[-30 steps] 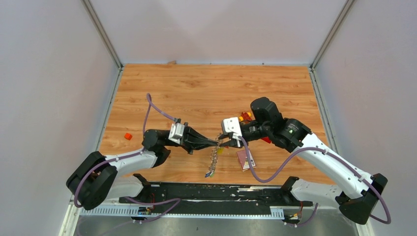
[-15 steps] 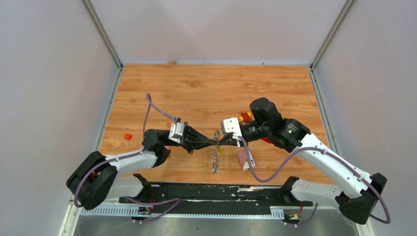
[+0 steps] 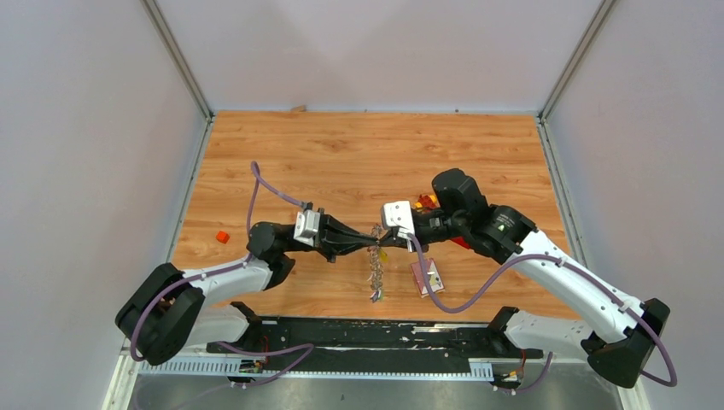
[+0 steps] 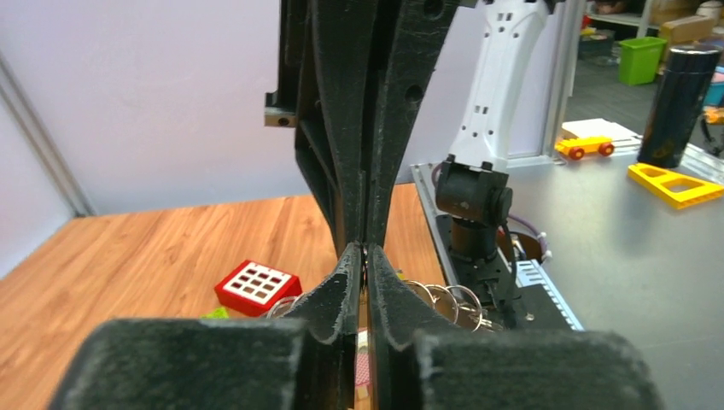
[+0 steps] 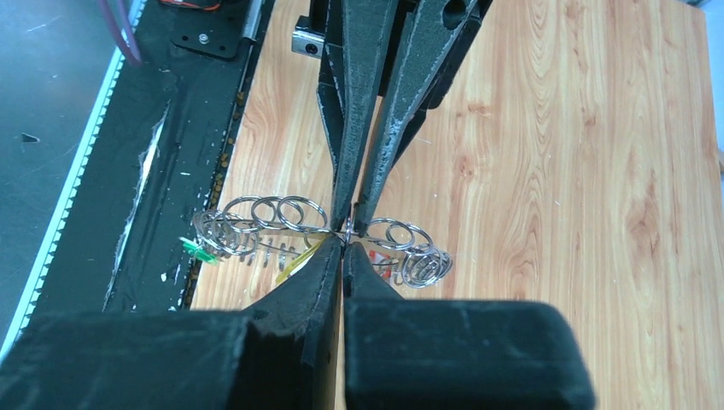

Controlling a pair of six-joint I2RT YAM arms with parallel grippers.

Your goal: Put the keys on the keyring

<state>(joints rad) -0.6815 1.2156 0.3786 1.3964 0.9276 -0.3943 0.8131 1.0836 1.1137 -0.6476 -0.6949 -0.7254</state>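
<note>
Starting big: the wooden table (image 3: 341, 154) has both arms stretched toward its middle, left arm (image 3: 213, 275) and right arm (image 3: 563, 269), noses almost touching. The left end effector (image 3: 370, 247) and right end effector (image 3: 383, 245) are each pressed together. Both look to be pinching the same spot on the keyring (image 3: 374, 278), a silver tangle of wire loops that hangs from the pinch down toward the table, near its front edge. —benchrat

Yep, right wrist view shows it nicely: both end effectors meet on one little loop, coils sagging off either side. A red block (image 4: 256, 287) with white buttons sits on the table under the right arm. Smaller still, there's what I take for one of the keys (image 5: 299, 259), a yellow tag poking out under the coils, plus a green sliver (image 5: 198, 248) at the far end. Can't tell if either is actually threaded on. —loopy_42

So what bites them from here? —benchrat

My guess: that's two grips close together on thin wire, so any pull apart or twist could slip the loop out of one grip, and the whole bunch swings or drops. Squeezing the coil flat probably keeps it shut too, when it needs prying open for a key. And the dangling end could snag the card box. —loopy_42
</note>
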